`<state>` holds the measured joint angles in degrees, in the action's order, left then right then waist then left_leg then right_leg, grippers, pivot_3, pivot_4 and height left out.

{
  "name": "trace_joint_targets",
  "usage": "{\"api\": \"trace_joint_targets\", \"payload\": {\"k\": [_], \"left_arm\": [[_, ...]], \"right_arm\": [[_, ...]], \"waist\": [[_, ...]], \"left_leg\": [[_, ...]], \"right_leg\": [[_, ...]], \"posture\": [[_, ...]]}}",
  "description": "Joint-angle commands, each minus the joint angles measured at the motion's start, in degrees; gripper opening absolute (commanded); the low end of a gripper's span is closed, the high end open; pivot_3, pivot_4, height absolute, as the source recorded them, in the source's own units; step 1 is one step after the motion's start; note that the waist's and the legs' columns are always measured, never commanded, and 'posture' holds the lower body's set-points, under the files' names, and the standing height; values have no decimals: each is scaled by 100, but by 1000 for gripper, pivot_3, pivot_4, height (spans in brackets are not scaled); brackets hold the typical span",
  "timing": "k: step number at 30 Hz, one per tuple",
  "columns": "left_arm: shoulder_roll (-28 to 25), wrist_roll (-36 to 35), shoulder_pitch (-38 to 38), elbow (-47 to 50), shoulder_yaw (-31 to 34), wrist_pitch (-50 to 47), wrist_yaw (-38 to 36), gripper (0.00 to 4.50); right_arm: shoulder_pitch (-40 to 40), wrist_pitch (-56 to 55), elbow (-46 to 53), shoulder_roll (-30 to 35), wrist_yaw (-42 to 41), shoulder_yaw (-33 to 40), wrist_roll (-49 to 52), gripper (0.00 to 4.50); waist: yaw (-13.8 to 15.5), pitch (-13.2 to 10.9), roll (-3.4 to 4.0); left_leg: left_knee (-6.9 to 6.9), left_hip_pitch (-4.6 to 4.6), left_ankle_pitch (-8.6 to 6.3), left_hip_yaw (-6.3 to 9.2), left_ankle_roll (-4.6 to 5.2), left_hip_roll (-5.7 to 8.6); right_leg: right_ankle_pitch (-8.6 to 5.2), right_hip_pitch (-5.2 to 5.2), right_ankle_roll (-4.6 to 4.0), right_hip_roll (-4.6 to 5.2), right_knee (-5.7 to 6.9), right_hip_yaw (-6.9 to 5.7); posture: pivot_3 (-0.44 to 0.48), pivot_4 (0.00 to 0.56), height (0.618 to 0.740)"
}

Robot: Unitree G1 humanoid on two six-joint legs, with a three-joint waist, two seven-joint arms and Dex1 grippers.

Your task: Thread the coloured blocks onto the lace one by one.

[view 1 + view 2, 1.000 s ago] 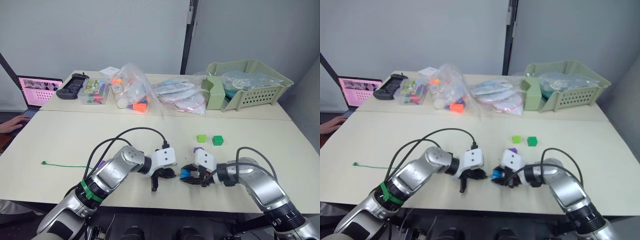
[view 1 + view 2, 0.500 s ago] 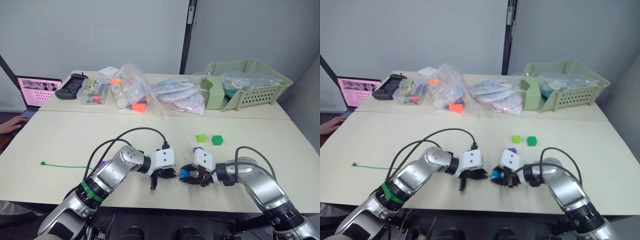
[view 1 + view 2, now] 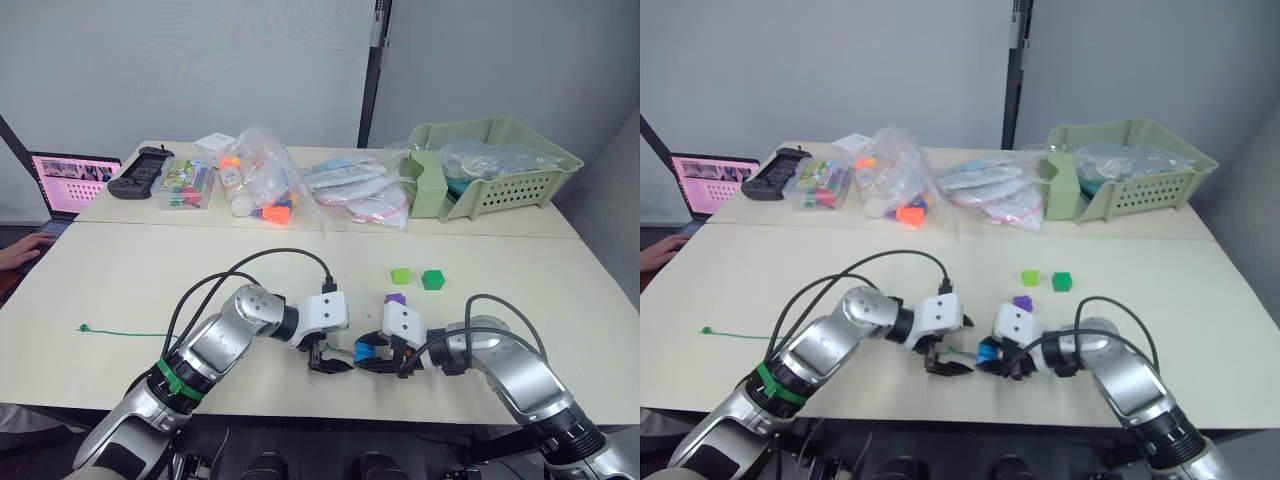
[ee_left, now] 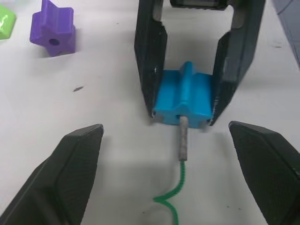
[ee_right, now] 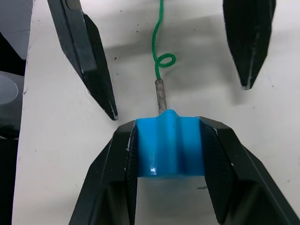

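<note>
**Inspector:** Between the two grippers at the near edge of the table (image 3: 120, 270), what is held?

**Assistant:** Right gripper (image 5: 169, 140) is clamped on the blue block (image 5: 169, 146), one finger on each side face. Judged purpose: it keeps the hole facing left, toward the lace (image 4: 180, 187).

**Inspector:** And the lace?

**Assistant:** Its pale stiff tip (image 4: 182, 138) sits in the block's hole; the green string trails off with a small loop just behind the tip. The far end of the lace (image 3: 120, 331) lies well to the left on the table.

**Inspector:** Left gripper?

**Assistant:** Left gripper (image 4: 173, 183) is spread wide, holding nothing, its fingers either side of the lace without touching it.

**Inspector:** Change against the earlier pictures?

**Assistant:** A second ago the left gripper lay near the table edge, with one finger pointing down. It has since opened almost in place.

**Inspector:** Other blocks?

**Assistant:** Purple block (image 3: 396, 299) just beyond the right gripper. Lime block (image 3: 401, 275) and dark green block (image 3: 432, 279) side by side farther back, unthreaded.
</note>
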<state>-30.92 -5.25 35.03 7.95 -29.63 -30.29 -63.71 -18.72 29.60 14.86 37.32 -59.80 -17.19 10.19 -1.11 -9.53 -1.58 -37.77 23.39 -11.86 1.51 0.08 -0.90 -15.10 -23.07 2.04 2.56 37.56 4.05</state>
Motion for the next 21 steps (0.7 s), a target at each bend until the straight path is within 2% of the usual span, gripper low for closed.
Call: {"api": "trace_joint_targets", "payload": {"k": [1,7,12,17,21], "left_arm": [[-241,-197,-110,263,254,66,-237,4500],[-522,-105,-260,-61,397,401,-291,4500],[-351,-161,-252,-308,427,490,-232,4500],[-142,-124,-265,-420,396,572,-190,3039],[6,-96,-256,-443,345,622,-176,1665]], "right_arm": [[46,48,50,17,53,-6,5,1374],[41,60,44,28,79,-7,14,1374],[66,78,47,75,82,1,5,1374],[82,136,95,95,104,-16,0,1374],[100,175,133,114,120,-19,4,1374]], "waist": [[-2,0,0],[10,0,0],[14,0,0],[17,0,0],[21,0,0]], "left_leg": [[1,0,0,0,0,0],[0,-1,0,-1,0,0],[0,1,0,-1,0,1],[0,1,0,-2,0,1],[0,2,0,-1,0,1]], "right_leg": [[0,0,-1,0,0,0],[-1,1,0,1,-1,0],[-1,0,0,1,-1,0],[-1,0,0,1,-1,0],[0,0,-1,1,-1,0]], "posture": [[0,150,740],[0,150,740],[0,150,740],[0,150,740],[0,150,740]]}}
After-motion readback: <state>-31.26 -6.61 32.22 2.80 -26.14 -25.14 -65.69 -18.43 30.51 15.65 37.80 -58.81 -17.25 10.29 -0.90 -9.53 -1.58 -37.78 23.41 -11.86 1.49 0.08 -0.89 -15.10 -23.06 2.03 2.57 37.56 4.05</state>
